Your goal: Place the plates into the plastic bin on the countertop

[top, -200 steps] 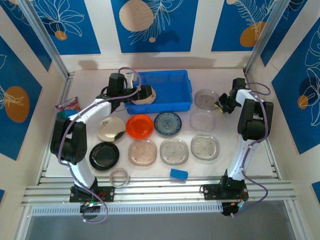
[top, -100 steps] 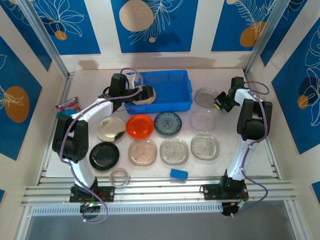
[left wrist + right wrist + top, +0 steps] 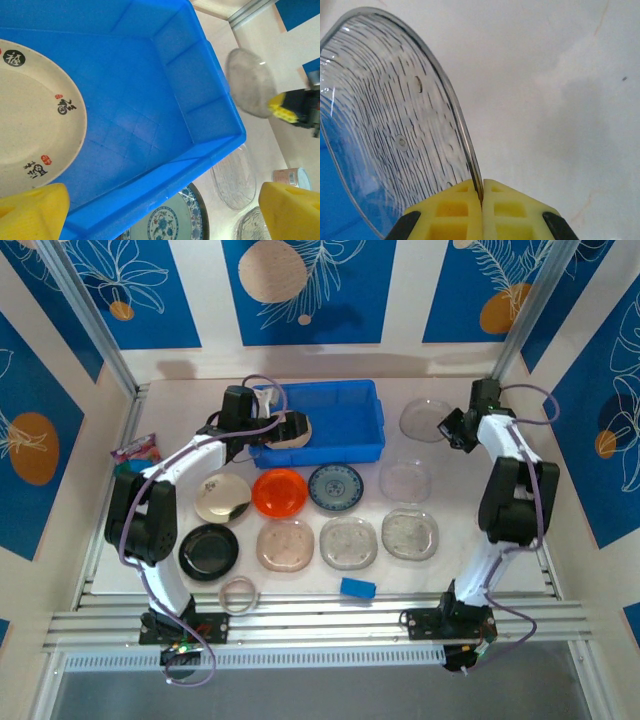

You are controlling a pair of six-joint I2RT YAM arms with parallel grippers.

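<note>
Round beige shallow plate [image 3: 30,125], lying in the bright blue rectangular plastic bin [image 3: 200,95], left wrist view: decorated with brush-style East Asian characters.
- One pale character on a black roundel at the upper rim.
- One black character group near the right rim, with a small red seal mark just above it.
- A second black group at the lower rim, with a red seal mark beside it.

None is sharp enough to read.

Small round tin [image 3: 292,176] on the pale beige countertop [image 3: 265,145], right edge of the same view: pink-banded label, print too small to read.

Coloured packet [image 3: 134,448] by the left rail, top external view: print illegible.
</note>
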